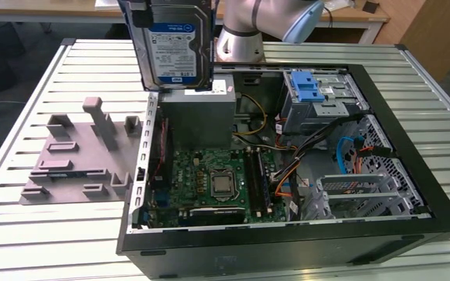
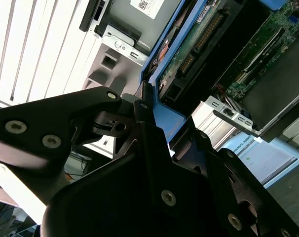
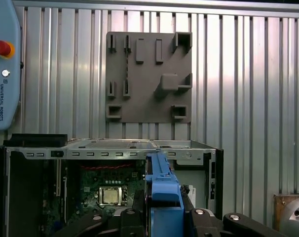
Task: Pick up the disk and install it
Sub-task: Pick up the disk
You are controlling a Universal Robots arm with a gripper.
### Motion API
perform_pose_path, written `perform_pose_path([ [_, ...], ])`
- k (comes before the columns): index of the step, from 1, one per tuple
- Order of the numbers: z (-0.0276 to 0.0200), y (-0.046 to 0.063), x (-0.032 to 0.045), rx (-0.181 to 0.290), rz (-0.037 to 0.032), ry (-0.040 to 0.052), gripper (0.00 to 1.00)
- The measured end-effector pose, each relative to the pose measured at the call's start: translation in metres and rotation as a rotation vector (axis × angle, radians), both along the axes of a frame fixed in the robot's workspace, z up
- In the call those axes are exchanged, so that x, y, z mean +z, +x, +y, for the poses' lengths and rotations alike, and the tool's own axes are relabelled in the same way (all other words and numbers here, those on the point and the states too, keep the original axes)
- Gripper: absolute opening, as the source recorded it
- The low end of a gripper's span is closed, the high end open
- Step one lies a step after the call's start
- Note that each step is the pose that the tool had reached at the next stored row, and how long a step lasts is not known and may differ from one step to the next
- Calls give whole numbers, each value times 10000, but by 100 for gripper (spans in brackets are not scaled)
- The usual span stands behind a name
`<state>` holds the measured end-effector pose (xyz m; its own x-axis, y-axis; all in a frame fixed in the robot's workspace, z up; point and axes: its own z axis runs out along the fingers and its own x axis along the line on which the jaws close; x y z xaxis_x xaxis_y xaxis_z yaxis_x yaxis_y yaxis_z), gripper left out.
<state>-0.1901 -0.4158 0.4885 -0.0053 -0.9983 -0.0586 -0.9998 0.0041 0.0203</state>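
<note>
The gripper is clamping the blue carrier frame of the disk, holding it on edge in the air at about eleven o'clock in the exterior view, over the grey power supply of the open computer case. The pick-up is looking done, but the install is not. The disk is hanging clear of the case, well apart from the drive cage at one o'clock.

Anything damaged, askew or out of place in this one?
Nothing stands out. The gripper holds the disk upright above the open computer case, and the grey fixture plate lies flat on the slatted table beside it.
</note>
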Motion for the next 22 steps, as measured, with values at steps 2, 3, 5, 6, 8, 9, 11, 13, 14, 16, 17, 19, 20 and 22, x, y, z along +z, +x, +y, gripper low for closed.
perform_pose_path([
  [2, -1, 27, -1, 1, 0, 0, 36],
  [3, -1, 39, -2, 1, 0, 0, 36],
  [5, -2, 60, -3, 0, 0, 0, 36],
  [6, -2, 71, -4, 0, 0, 0, 36],
  [8, -2, 88, -5, 0, -1, 0, 36],
  [9, -2, 97, -6, 0, -1, 1, 36],
  [11, -2, 113, -6, 0, -1, 0, 36],
  [13, -2, 130, -7, 0, -1, 1, 36],
  [14, -2, 138, -8, 0, 0, 0, 36],
  [16, -2, 155, -9, 0, -1, 1, 36],
  [17, -2, 164, -9, 0, 0, 0, 36],
  [19, -2, 181, -11, 0, -1, 1, 36],
  [20, -2, 191, -11, 1, -1, 0, 36],
  [22, -2, 207, -12, 1, -1, 0, 36],
])
